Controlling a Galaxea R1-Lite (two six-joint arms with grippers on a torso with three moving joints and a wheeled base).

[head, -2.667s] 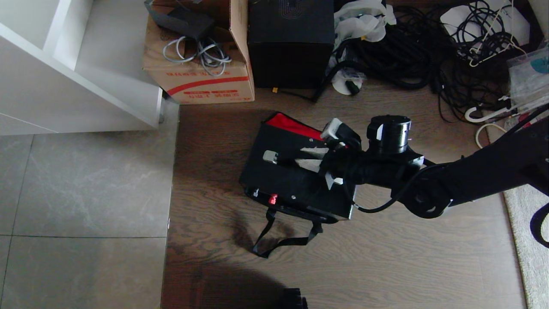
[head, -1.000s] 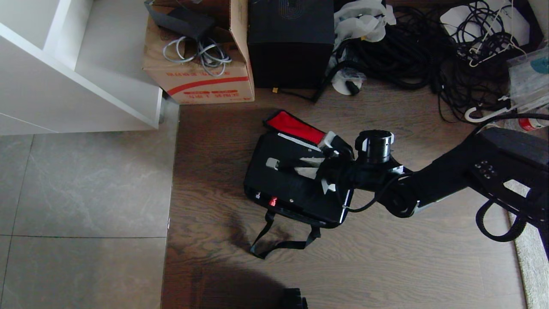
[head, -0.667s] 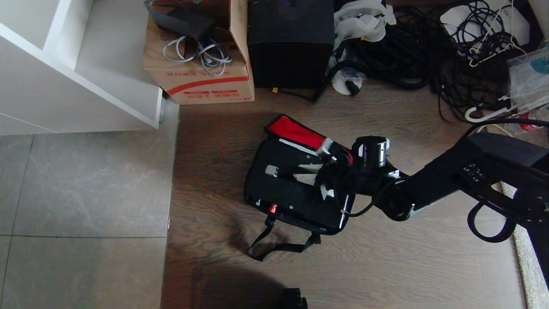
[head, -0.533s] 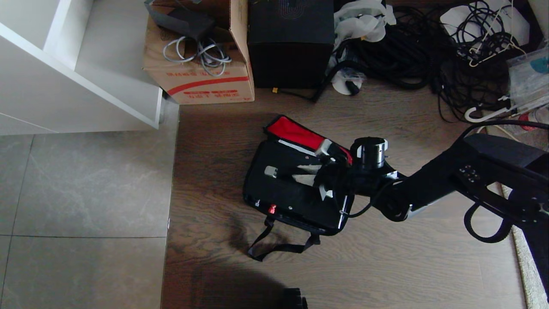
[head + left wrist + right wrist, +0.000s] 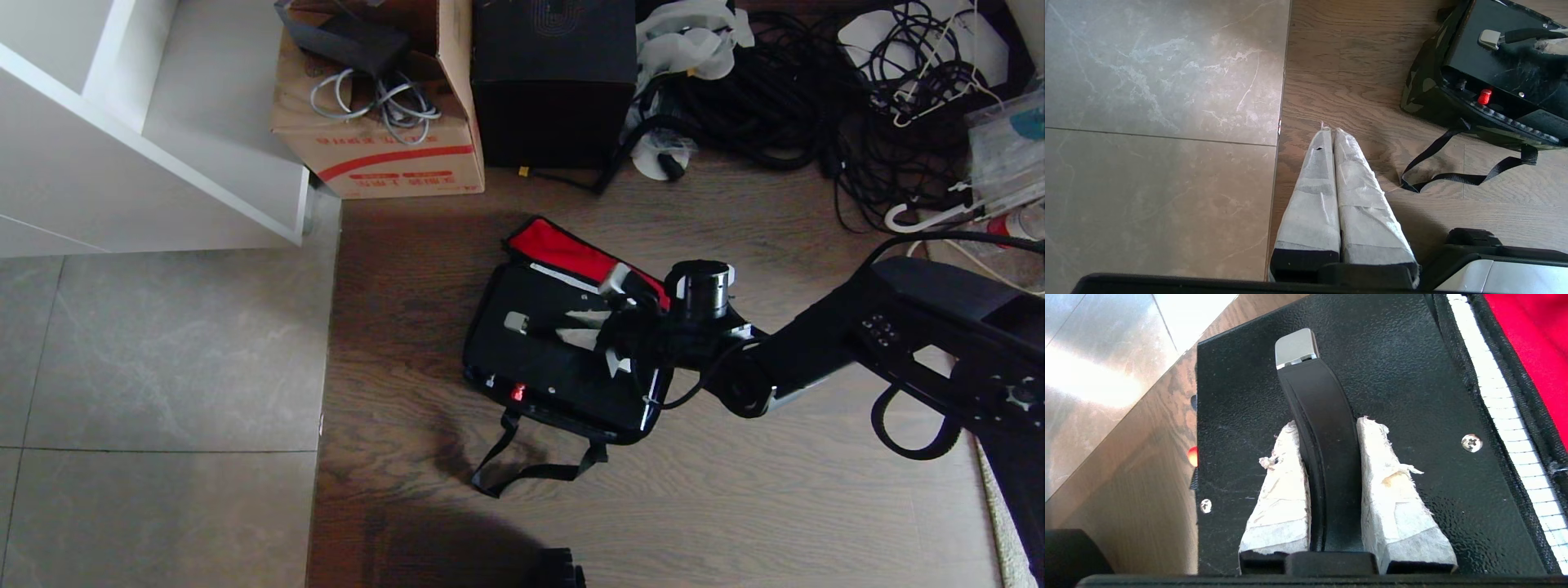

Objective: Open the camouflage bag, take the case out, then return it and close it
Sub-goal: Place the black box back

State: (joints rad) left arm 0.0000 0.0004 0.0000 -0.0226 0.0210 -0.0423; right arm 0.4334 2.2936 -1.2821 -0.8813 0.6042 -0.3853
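The right tool (image 5: 1327, 457) is clamped on the black handle (image 5: 1318, 428) of the case (image 5: 563, 359); one padded finger sits on each side of the strap-like handle. The case sits in the open mouth of the camouflage bag (image 5: 1423, 85), which rests on the wooden floor (image 5: 735, 490). Its top face is showing, so it is hard to tell how deep it is seated.

The step in hand appears to be lowering the case back into the bag. To do it well, the case should go down level, with its edges clear of the bag's zip rim (image 5: 1494, 396), and the handle should be let go only once the case rests flat inside. The red-lined lid (image 5: 563, 245) lies folded back on the far side and must stay clear of the case.

The case is flat, black and rectangular, with a pebbled top, small silver screws, a metal handle end (image 5: 1295, 347) and a small red spot (image 5: 1484, 96) on its near edge. The bag shows green, black and tan camouflage on its side wall, and its black strap (image 5: 539, 465) trails loose on the floor towards the robot.

The left tool (image 5: 1333, 134) hangs idle over the floor, near the strap, with its taped fingers pressed together and holding nothing.
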